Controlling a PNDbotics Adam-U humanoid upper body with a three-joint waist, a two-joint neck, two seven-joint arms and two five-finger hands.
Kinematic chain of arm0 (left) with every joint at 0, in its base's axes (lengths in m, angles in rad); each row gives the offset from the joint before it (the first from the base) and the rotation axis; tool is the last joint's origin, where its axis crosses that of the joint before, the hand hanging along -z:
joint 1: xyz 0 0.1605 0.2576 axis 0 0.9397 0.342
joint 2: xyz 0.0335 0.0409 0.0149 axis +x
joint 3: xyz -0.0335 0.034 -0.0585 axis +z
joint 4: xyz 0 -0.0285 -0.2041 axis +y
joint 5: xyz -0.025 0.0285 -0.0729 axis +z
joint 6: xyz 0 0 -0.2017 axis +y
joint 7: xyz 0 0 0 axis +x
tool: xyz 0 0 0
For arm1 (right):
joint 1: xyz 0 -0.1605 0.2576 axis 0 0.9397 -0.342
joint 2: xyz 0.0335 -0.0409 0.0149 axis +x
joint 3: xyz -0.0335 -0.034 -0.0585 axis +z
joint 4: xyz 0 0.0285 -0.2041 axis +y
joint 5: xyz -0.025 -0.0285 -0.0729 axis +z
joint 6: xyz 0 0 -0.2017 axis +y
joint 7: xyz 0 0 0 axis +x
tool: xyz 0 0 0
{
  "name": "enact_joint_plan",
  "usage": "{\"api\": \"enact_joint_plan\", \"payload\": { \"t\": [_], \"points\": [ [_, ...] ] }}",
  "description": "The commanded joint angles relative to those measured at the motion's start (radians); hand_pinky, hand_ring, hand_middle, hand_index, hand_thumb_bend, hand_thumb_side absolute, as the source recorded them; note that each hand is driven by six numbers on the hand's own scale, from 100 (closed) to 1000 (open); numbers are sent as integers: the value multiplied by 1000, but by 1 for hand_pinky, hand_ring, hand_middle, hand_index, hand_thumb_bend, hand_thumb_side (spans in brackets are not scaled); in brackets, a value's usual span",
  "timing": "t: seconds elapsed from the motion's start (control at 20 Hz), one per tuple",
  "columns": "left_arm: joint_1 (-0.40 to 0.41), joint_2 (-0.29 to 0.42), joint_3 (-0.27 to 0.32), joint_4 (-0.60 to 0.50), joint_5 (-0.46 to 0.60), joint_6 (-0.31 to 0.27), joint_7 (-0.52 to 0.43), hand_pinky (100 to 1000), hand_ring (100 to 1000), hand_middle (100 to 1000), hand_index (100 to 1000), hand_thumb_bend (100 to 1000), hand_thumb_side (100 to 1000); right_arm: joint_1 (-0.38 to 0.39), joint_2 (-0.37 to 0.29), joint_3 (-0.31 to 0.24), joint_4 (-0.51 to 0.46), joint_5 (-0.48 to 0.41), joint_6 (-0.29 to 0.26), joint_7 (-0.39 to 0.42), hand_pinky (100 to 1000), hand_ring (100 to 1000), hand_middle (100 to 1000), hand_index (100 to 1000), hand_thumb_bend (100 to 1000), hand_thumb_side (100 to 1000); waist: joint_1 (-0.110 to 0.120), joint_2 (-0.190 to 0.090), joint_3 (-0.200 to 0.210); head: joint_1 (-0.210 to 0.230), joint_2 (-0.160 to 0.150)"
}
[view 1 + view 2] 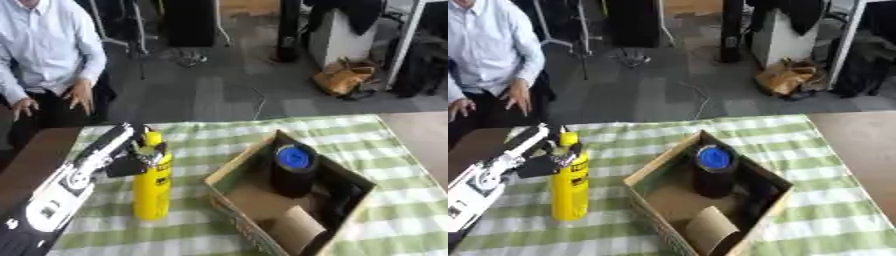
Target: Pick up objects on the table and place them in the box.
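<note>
One hand shows — the left, reaching in from 8 o'clock, fingers curled round the top of a yellow bottle standing upright on the checked surface. At the bottle's 3 o'clock sits the cardboard box, holding a black can with a blue lid.

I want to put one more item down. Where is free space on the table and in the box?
Bare cloth lies right of the box and behind it. Inside, the floor patch left of the dark blue-lidded container is free. It is crowded where the left hand meets the yellow bottle.
</note>
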Motion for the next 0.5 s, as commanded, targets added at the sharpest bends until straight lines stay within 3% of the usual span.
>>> {"api": "enact_joint_plan", "payload": {
  "t": [0.05,0.5],
  "points": [
    [-28,35,27,-38,17,8,15,192,380,468,635,100,465,-12,-7,-4,-16,-3,-26,-21,800,737,674,582,100,939,1,-19,2,-2,-2],
    [-98,56,46,-97,56,28,39,197,383,464,633,100,475,-5,-11,-4,-16,1,-27,-21,800,737,674,582,100,945,11,-32,7,-2,12]
  ]
}}
